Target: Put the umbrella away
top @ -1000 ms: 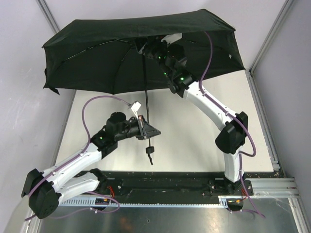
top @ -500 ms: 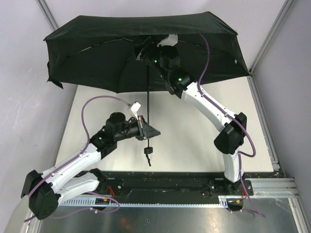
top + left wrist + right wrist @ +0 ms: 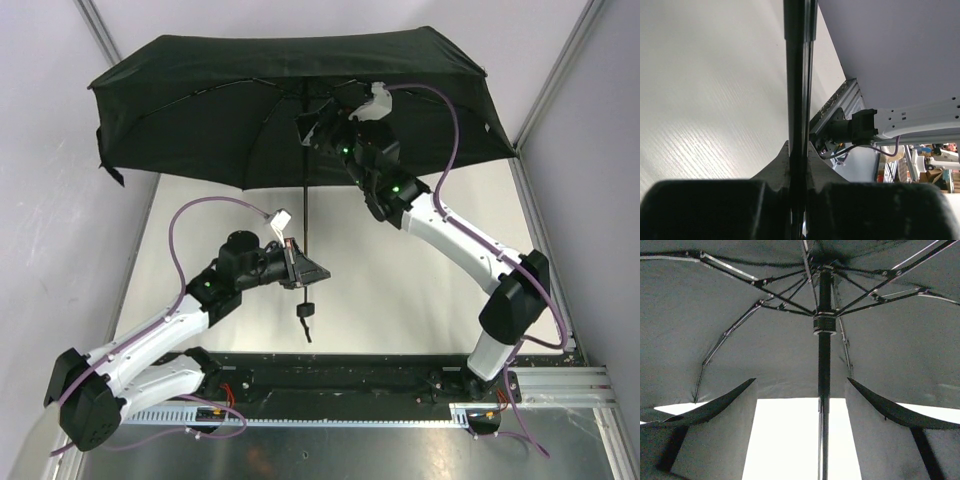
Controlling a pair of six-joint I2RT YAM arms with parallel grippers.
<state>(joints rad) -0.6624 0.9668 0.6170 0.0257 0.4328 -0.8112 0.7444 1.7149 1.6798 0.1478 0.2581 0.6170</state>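
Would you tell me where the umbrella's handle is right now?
In the top view, the handle hangs left of centre, just below the left gripper, which is shut on the shaft under the open canopy.

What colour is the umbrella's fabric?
Plain black, no pattern. The umbrella shows best in the top external view.

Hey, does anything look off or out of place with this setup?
Only the umbrella: it is fully open, canopy spread above the table, held off the surface by the left gripper shut on its shaft. The right gripper sits open astride the shaft under the ribs. No tears or bent ribs show.
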